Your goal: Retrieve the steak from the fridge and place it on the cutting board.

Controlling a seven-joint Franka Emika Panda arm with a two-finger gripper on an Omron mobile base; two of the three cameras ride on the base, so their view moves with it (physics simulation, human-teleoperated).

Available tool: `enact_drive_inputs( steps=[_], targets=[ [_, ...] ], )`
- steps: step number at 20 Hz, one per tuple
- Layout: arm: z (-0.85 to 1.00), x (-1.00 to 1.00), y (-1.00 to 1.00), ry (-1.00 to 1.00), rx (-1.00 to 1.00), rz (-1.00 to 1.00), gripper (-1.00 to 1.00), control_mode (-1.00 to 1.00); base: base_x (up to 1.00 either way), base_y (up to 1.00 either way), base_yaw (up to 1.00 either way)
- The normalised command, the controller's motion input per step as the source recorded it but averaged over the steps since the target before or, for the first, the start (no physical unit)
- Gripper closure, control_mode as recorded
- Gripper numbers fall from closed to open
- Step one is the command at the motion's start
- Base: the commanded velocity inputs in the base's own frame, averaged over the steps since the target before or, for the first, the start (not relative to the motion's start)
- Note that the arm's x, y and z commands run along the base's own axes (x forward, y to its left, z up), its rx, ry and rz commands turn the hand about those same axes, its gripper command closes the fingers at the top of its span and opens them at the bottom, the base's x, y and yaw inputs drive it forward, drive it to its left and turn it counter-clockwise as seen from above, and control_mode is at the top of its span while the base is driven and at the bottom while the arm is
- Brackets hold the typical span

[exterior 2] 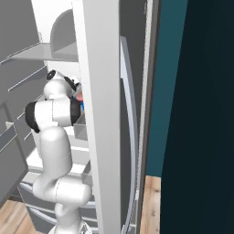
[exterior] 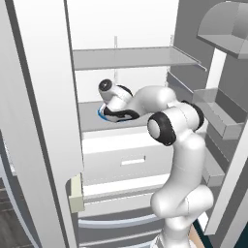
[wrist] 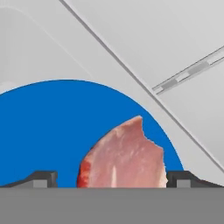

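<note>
Inside the fridge [exterior: 121, 58], the steak [wrist: 124, 155] lies on a blue plate [wrist: 52, 131] on a shelf. The pincer [wrist: 111, 178] stands wide, one fingertip on either side of the meat.

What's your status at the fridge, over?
Gripper open, fingertips either side of the steak, not yet closed. Steak lies on the blue plate on a fridge shelf. Nothing between fingers and meat.
</note>
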Motion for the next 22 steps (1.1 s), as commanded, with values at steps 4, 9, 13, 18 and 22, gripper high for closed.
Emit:
enact_drive_inputs(
  steps=[4, 9, 13, 18, 22],
  targets=[
    [-0.09, 0.19, 0.00, 0.03, 0.00, 0.00, -1.00, -1.00, 0.00, 0.00, 0.00],
    [-0.10, 0.04, -0.13, 0.00, 0.02, 0.00, -1.00, -1.00, 0.00, 0.00, 0.00],
    [-0.09, 0.00, -0.25, 0.00, 0.05, 0.00, -1.00, -1.00, 0.00, 0.00, 0.00],
    [-0.16, 0.00, -0.27, 0.00, 0.04, 0.00, -1.00, -1.00, 0.00, 0.00, 0.00],
    [-0.24, 0.03, -0.24, 0.00, 0.01, 0.00, 1.00, -1.00, 0.00, 0.00, 0.00]
  ],
)
